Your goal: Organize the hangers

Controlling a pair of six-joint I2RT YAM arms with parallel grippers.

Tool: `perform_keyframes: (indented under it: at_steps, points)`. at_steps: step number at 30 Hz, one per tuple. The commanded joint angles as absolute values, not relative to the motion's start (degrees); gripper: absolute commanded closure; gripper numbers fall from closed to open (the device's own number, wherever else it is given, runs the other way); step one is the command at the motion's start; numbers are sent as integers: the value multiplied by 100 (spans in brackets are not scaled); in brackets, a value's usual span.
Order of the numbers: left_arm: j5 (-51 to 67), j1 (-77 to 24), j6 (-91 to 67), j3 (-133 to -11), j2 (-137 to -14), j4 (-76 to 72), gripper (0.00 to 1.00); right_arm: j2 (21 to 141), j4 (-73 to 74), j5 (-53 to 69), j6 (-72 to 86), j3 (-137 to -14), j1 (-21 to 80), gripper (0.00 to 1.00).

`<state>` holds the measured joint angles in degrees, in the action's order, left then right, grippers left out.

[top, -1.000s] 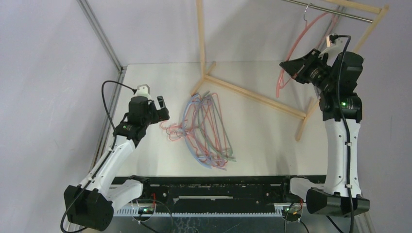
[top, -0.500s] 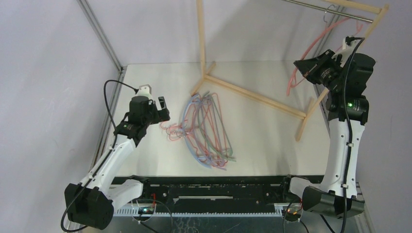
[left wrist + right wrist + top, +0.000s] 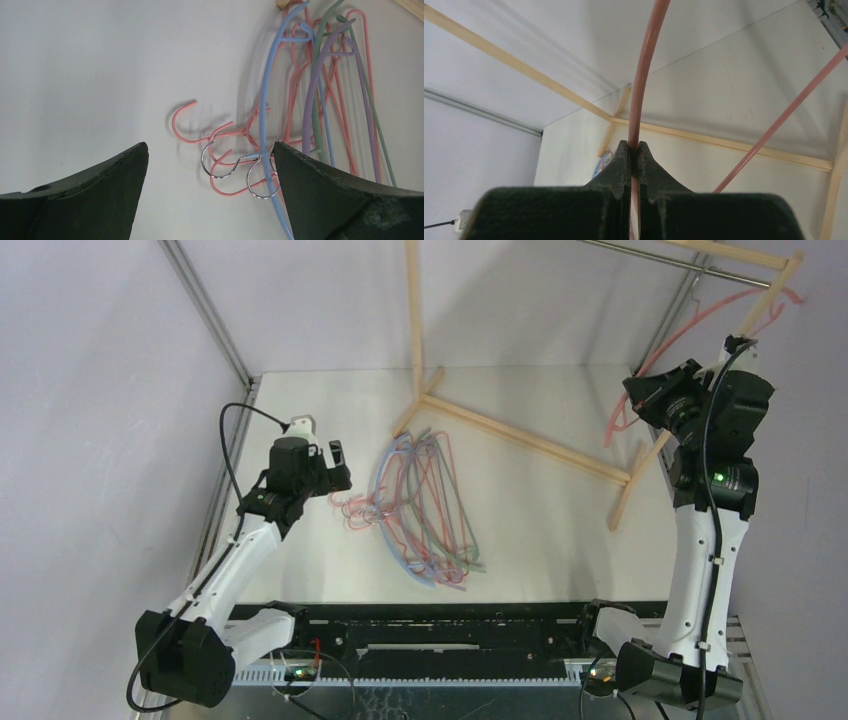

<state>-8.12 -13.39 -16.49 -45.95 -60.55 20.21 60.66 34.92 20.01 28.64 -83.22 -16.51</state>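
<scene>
A tabletop scene with two robot arms was taken from above, with a pale wooden rack (image 3: 520, 438) standing at the back right. The right gripper (image 3: 634, 390) was raised beside the rack's right-hand post, below the rack's metal rail (image 3: 680, 262). Its jaws were pinched tight on the thin curved arm of a salmon hanger (image 3: 690, 325).

The hanger's long axis ran from the gripper up and to the right, toward the right end of the rail. Its upper tip reached the corner where the rail met the rack's wooden top bar. Whether its hook was over the rail could not be told.

The pile of hangers (image 3: 425, 510) lay flat on the table (image 3: 540, 530), just in front of the rack's left foot. They were pink, blue, lilac and grey-green ones, overlapping. Their long sides ran from the rack's foot toward the near edge, and their hooks pointed left, away from the rack.

The left gripper (image 3: 335, 465) hung low beyond those hooks, on the side of the pile farthest from the rack. Its jaws were spread wide and held nothing. The wrist view showed the hooks directly ahead between the fingers.

The left arm was plainly the nearer one to the pile. Hanging the salmon hanger would likely take only letting go of it, its hook already being up at the rail.
</scene>
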Motion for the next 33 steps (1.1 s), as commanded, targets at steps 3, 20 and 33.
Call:
perform_keyframes:
  at_steps: [3, 20, 33]
  points:
    - [-707, -1373, -1529, -4833, -6047, 1785, 0, 6021, 3636, 1580, 2723, -8043, -1705, 82]
    - [-784, -1374, -1573, -4758, -6117, 1593, 0, 5336, 4072, -356, 2204, -8975, -700, 15]
    - [-605, -1374, -1794, -4706, -6290, 1353, 0, 4720, 4919, -1933, 1977, -9027, -226, 0]
